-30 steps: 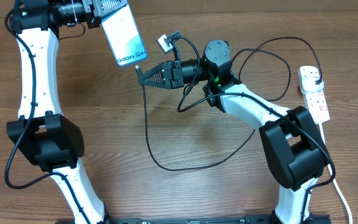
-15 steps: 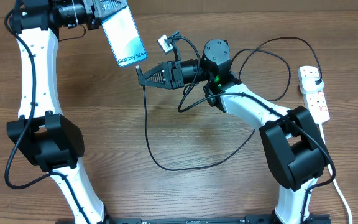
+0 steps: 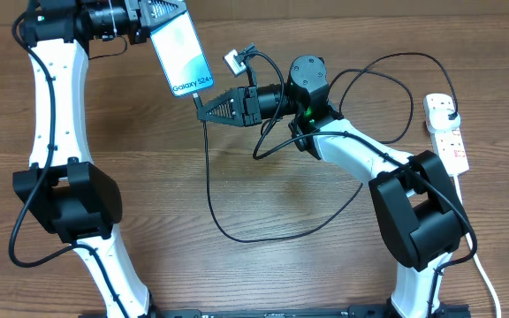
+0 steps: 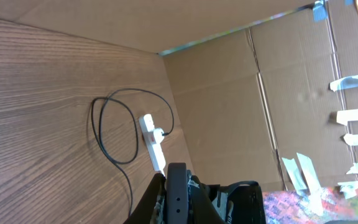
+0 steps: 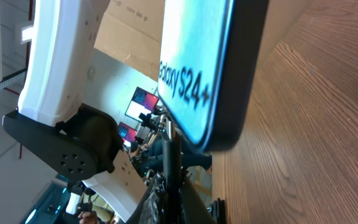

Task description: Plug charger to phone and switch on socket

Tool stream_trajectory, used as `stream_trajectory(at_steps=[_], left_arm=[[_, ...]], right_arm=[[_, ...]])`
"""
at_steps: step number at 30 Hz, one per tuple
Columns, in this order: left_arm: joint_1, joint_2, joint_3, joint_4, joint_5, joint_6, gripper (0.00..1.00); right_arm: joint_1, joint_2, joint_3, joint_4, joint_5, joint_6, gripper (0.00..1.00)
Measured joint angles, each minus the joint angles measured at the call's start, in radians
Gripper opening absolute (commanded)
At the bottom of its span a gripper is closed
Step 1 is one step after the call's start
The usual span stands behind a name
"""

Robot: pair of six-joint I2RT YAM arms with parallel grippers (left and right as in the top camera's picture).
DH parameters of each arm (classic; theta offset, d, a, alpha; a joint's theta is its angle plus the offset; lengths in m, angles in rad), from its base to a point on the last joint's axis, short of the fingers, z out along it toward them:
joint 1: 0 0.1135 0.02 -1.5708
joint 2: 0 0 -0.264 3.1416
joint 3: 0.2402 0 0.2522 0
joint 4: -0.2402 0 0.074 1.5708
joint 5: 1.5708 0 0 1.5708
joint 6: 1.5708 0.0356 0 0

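Observation:
My left gripper (image 3: pixel 159 11) is shut on the phone (image 3: pixel 181 53), holding it above the table's far left with the light-blue "Galaxy S24" screen up; the left wrist view shows the phone's dark edge (image 4: pixel 178 196) between the fingers. My right gripper (image 3: pixel 203 109) is shut on the charger's connector end (image 5: pixel 169 165), its tip just below the phone's bottom edge (image 5: pixel 219 74). The black charger cable (image 3: pixel 237 237) loops across the table to a plug in the white socket strip (image 3: pixel 446 132) at the far right, also in the left wrist view (image 4: pixel 153 140).
Cardboard walls (image 4: pixel 241 99) stand behind the table. The socket's white cord (image 3: pixel 489 283) runs down the right edge. The charger cable's loops lie in the table's middle and near the right arm.
The left gripper has shifted the phone slightly right and down, closer to the connector tip. The right arm has stayed still.

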Motion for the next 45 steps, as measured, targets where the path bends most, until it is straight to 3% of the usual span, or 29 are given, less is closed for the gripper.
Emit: stream_trajectory(at_steps=[45], left_arm=[[-0.007,0.000,0.000,-0.052,-0.033,0.052,0.04]], right_arm=[[-0.002,0.000,0.000,-0.057,-0.015,-0.026,0.04]])
